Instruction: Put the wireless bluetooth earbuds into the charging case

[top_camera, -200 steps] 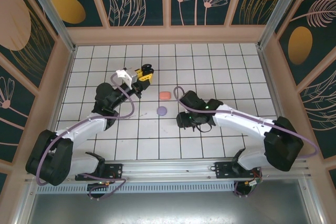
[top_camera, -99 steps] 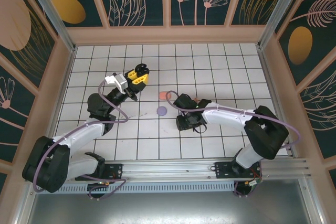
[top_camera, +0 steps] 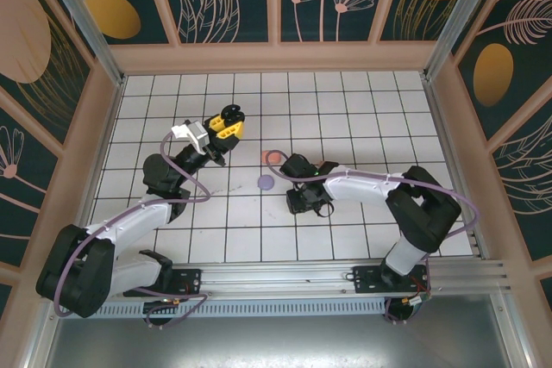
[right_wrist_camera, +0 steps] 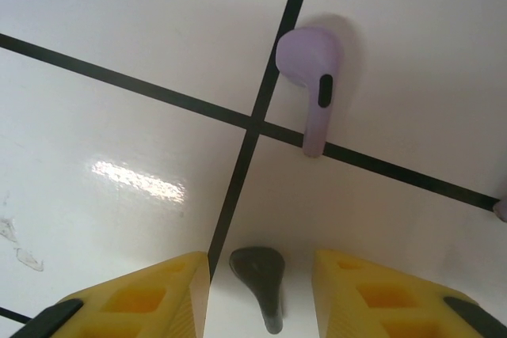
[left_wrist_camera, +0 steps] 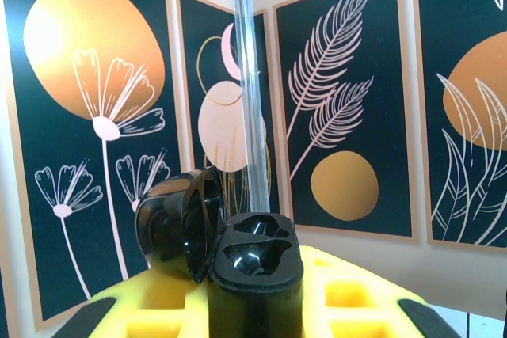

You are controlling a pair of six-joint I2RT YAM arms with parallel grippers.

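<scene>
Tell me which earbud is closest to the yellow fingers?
The black earbud, lying between the right gripper's fingers; the lilac earbud lies farther out, on a tile line.

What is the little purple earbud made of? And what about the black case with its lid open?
The purple earbud looks like smooth matte plastic. Its lilac colour is even, its shape is softly rounded, and it has only a faint sheen. The black case looks like hard glossy plastic, because its curved surfaces and moulded hollows catch bright reflections. Looks alone cannot settle either one for sure.
</scene>
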